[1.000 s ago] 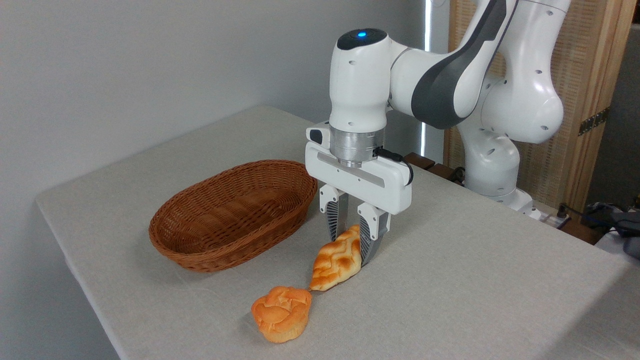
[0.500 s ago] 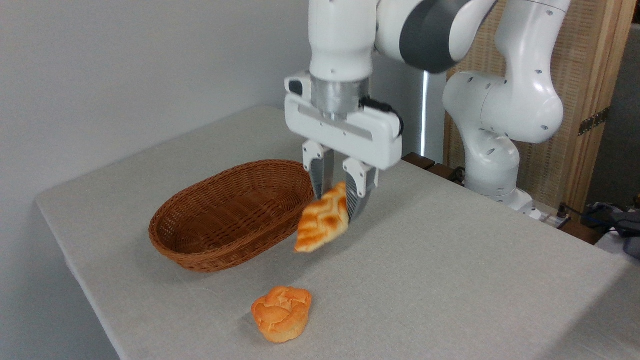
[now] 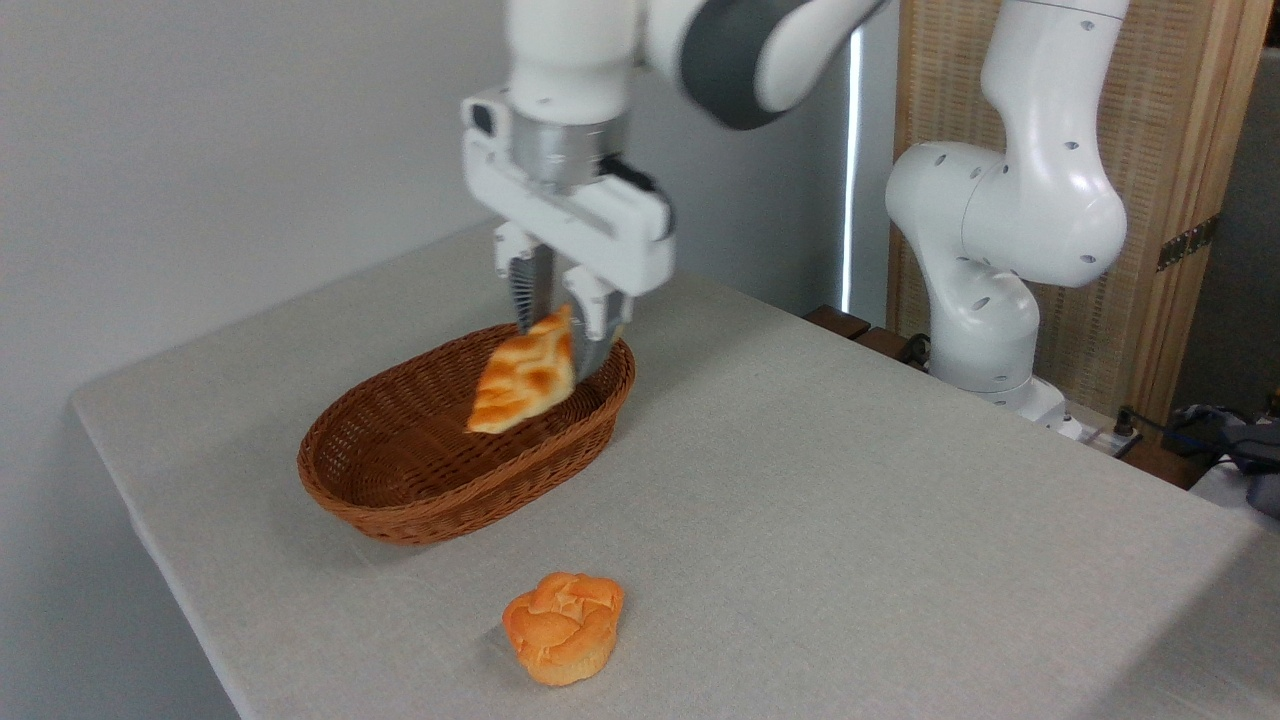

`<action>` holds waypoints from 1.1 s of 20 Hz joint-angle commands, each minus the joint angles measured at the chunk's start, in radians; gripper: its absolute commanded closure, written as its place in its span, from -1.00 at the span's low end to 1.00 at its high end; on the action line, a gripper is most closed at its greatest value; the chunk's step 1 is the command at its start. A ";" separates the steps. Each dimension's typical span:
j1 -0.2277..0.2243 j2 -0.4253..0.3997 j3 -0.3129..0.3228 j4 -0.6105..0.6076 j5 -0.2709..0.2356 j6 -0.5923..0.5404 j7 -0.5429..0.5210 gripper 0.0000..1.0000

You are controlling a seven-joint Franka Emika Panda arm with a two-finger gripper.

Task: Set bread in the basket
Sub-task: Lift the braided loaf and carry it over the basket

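The bread [image 3: 520, 384], a golden braided loaf with toasted ridges, hangs tilted in the air over the right half of the basket [image 3: 400, 500]. My gripper [image 3: 560, 335] is shut on its middle and points straight down. The loaf's lower tip sits above the basket's inside, clear of the wicker. The basket is an oval reddish-brown wicker one on the left part of the table, and nothing lies in it.
A round orange muffin-shaped bun [image 3: 563, 627] sits near the table's front edge, in front of the basket. The grey cloth-covered table [image 3: 850, 500] stretches to the right. The arm's white base [image 3: 990, 300] stands at the back right before a wooden screen.
The gripper lifted the bread off the table near the bun, then carried it up and left until it hangs over the basket.
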 commanded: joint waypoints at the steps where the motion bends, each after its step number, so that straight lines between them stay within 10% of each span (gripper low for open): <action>1: -0.006 0.257 -0.068 0.230 0.030 0.024 -0.141 -0.11; 7: -0.012 0.394 -0.145 0.310 0.107 0.121 -0.251 -0.17; 14: -0.018 0.401 -0.148 0.305 0.125 0.113 -0.251 -0.96; 22: -0.018 0.402 -0.149 0.305 0.125 0.075 -0.245 -1.00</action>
